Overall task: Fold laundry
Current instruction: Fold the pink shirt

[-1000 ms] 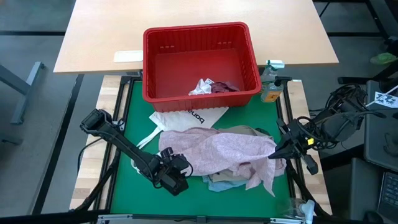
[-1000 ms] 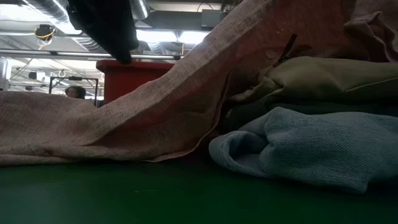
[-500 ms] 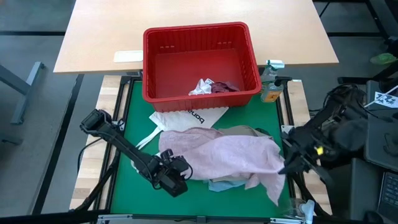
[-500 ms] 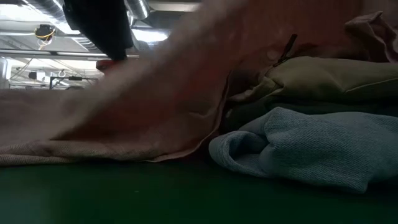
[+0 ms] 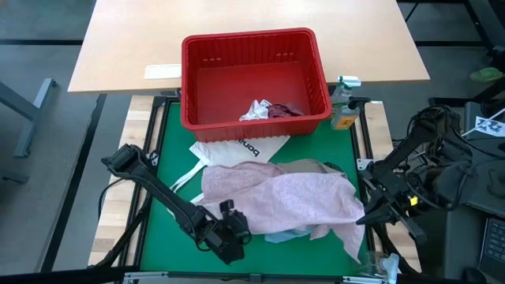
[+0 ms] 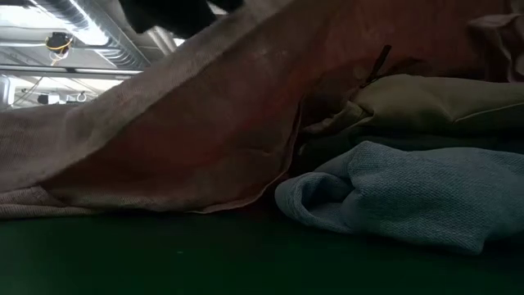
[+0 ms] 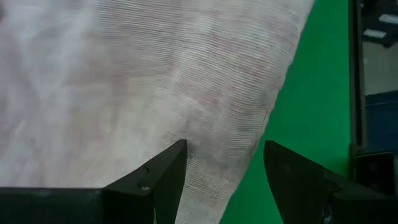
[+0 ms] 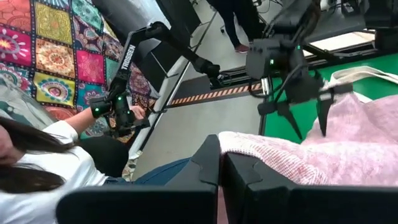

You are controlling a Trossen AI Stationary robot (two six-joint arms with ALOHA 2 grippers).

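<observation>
I am holding my right gripper [image 5: 364, 220] off the right edge of the green mat [image 5: 162, 229], its fingers pressed fully together on a corner of the mottled pink garment [image 5: 292, 201]; in the right wrist view the pink cloth [image 8: 273, 158] is coming out just past my two dark fingers, so the pinch itself is hidden between them. My left gripper [image 5: 234, 239] is hanging over the near left edge of this same garment with its fingers about half open, and it is gripping nothing: in the left wrist view the cloth [image 7: 124, 81] is lying under the two fingertips, but I cannot tell if they are touching it. The pink garment is lying spread over the rest of the laundry in the middle of the mat, so most of the pile is covered. From the high view only a small part of the light blue piece [image 5: 286, 235] is showing at the near edge, and a strip of the beige-khaki one [image 5: 316, 166] at the far side. In the low view the blue piece [image 6: 409, 197] is lying under the khaki one [image 6: 426, 102], and the pink cloth [image 6: 188, 123] is filling most of the picture and hiding the room behind. In the red basket [image 5: 316, 83] a small white piece [image 5: 256, 109] and something maroon [image 5: 282, 110] are lying, hard to make out. The white tote bag [image 5: 233, 150] is half covered by the pink garment.
</observation>
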